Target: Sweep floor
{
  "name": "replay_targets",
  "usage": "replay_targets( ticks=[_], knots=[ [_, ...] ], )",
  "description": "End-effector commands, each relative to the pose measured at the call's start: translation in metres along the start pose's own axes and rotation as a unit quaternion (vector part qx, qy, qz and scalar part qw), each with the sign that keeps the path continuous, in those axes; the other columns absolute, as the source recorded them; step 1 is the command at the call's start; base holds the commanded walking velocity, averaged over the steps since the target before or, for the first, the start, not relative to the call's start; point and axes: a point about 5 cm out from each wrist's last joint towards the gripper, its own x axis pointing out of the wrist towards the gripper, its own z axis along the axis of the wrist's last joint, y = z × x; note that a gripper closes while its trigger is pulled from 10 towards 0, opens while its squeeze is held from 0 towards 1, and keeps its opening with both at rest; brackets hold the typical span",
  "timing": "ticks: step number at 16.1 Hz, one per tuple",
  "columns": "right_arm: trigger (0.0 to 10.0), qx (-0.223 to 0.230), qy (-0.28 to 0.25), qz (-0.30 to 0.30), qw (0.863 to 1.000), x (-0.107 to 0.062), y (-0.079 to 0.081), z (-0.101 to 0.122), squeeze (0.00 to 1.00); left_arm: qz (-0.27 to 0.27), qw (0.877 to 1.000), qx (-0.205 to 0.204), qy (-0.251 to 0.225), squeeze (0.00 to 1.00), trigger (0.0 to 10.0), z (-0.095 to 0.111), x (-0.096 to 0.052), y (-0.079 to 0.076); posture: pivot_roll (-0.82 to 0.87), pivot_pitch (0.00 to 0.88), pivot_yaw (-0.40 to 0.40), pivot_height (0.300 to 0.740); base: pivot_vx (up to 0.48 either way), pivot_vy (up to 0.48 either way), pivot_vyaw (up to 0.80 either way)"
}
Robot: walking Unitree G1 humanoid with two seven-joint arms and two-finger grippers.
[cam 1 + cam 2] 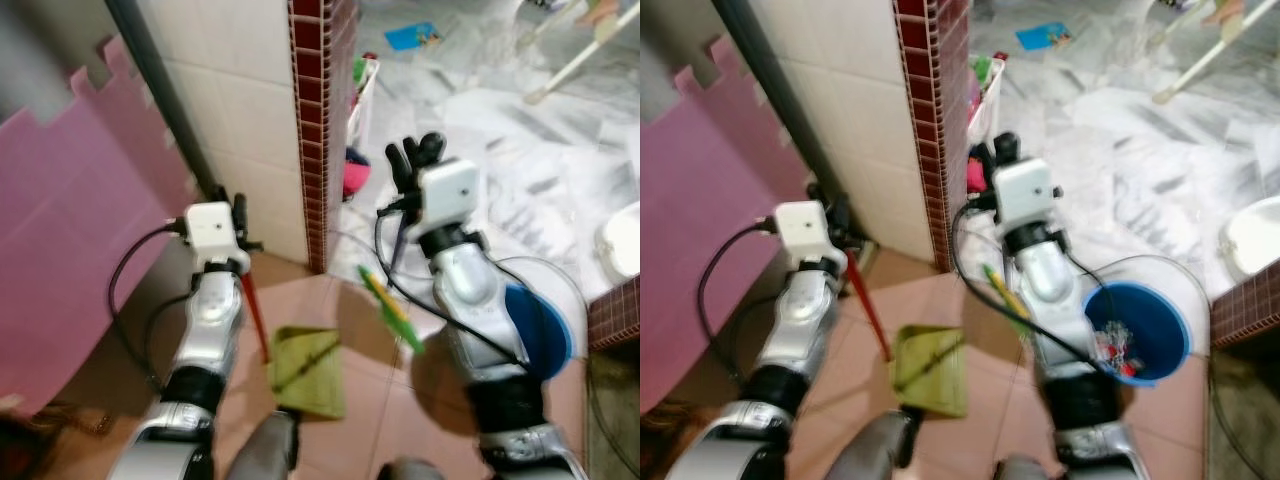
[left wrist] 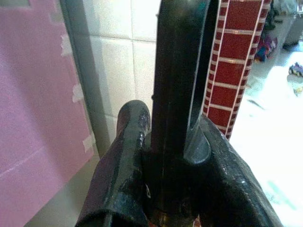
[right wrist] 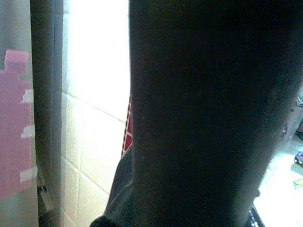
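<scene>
My left gripper (image 1: pixel 239 212) is shut on a long dark pole (image 1: pixel 160 85) that stands upright in front of the white tiled wall. In the left wrist view both black fingers (image 2: pixel 118 156) clamp that pole (image 2: pixel 177 71). Below the gripper the pole turns into a red shaft (image 1: pixel 254 305) running down to a yellow-green dustpan (image 1: pixel 308 372) on the terracotta floor. My right gripper (image 1: pixel 415 155) is raised in front of the red brick pillar. A green and yellow broom head slants beside the right forearm. In the right wrist view a broad dark shape (image 3: pixel 203 113) sits close to the lens.
A red brick pillar (image 1: pixel 322 120) and white tiled wall stand ahead, with a pink foam mat (image 1: pixel 70 220) on the left. A blue bucket (image 1: pixel 1137 335) holding scraps sits at the right. A white basket of toys (image 1: pixel 357 95), a blue book (image 1: pixel 413 36) and white chair legs (image 1: pixel 580 60) lie on the marble floor.
</scene>
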Motion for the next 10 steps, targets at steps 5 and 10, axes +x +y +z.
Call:
replay_targets(
  ticks=[5,10],
  knots=[
    [10.0,-0.059,-0.053,-0.001,0.997,0.008,-0.011,0.015,0.0,0.004,1.0,-0.012,0.017,0.0,10.0,-0.004,-0.002,-0.001,-0.05,0.077,0.039,0.74,0.0,0.0,0.0],
    [10.0,-0.071,-0.036,-0.027,0.996,0.003,-0.015,0.006,0.0,-0.042,0.998,-0.043,0.003,0.0,10.0,0.003,-0.005,-0.014,-0.05,0.086,0.037,0.74,0.136,0.0,0.0]
  ],
)
